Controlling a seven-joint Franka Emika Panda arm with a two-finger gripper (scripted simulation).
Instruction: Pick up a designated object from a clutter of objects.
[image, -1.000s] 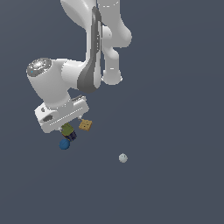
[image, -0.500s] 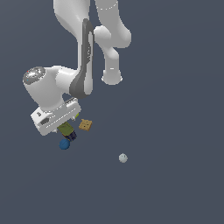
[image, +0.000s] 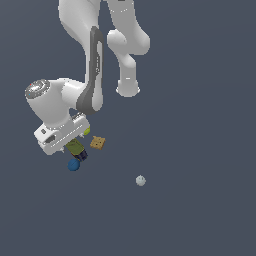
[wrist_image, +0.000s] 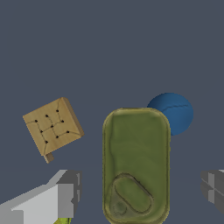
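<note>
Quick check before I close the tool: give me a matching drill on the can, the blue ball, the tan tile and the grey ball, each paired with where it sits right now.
Things:
1. can
2. blue ball
3. tan tile
4. grey ball

Places:
A. alone, far off toward the exterior view's right, not in the wrist view
B. between the two fingers of the tool, olive top facing the wrist camera
C. lying flat, apart from the can
D. partly hidden behind one end of the can

Pairs: 1-B, 2-D, 3-C, 4-A
</note>
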